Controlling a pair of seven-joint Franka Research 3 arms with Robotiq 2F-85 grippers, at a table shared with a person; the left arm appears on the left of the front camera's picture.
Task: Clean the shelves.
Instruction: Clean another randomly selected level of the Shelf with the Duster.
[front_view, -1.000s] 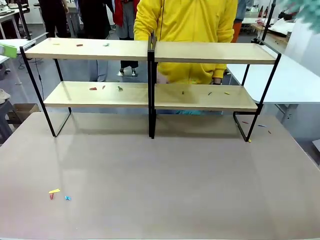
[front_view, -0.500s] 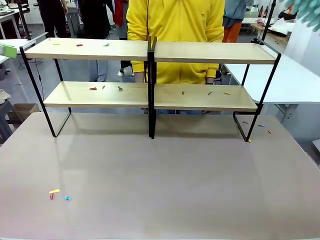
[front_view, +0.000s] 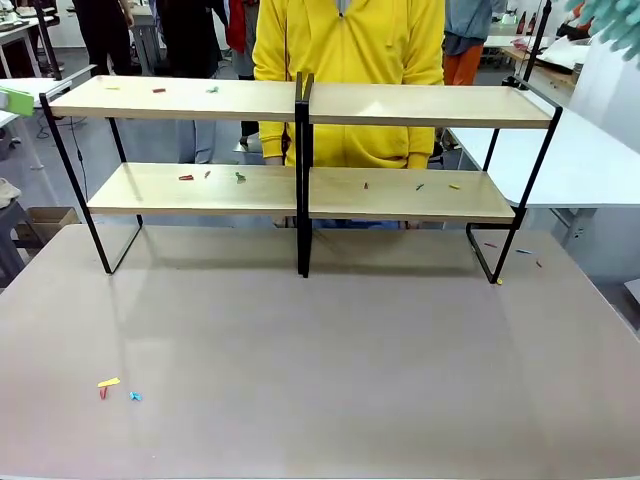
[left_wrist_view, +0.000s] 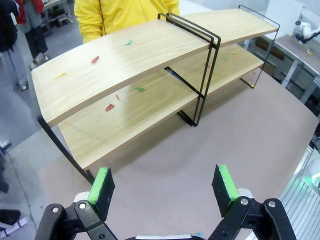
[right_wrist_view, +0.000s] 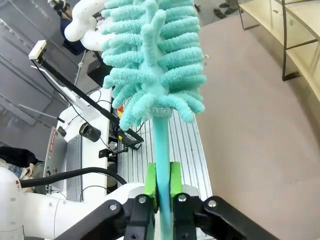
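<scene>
Gripping the stem of a teal fluffy duster (right_wrist_view: 155, 55), the right gripper (right_wrist_view: 163, 181) has its green pads closed tight on either side, the head standing above it; the left gripper (left_wrist_view: 164, 184) hangs over the table (front_view: 330, 360) with its jaws spread wide and nothing between them, facing the left end of the shelves (front_view: 400, 105). On the near left of the grey tabletop lie three small scraps together, a yellow one (front_view: 108, 382), a red one (front_view: 102, 392) and a blue one (front_view: 134, 396); the shelves stand farther back across the table's width, four light wooden boards on a thin black frame with a black post in the middle. The upper left board carries a red scrap (front_view: 158, 90) and a pale green one (front_view: 212, 89); the lower left board holds two reddish bits (front_view: 186, 177) and a green bit (front_view: 240, 177); the lower right board holds three scattered bits, the rightmost yellow (front_view: 454, 186); the upper right board looks bare. More tiny scraps (front_view: 525, 251) lie on the table near the rack's right foot; a person in a yellow hoodie (front_view: 350, 60) stands just behind the shelves at the far side, other people farther off.
</scene>
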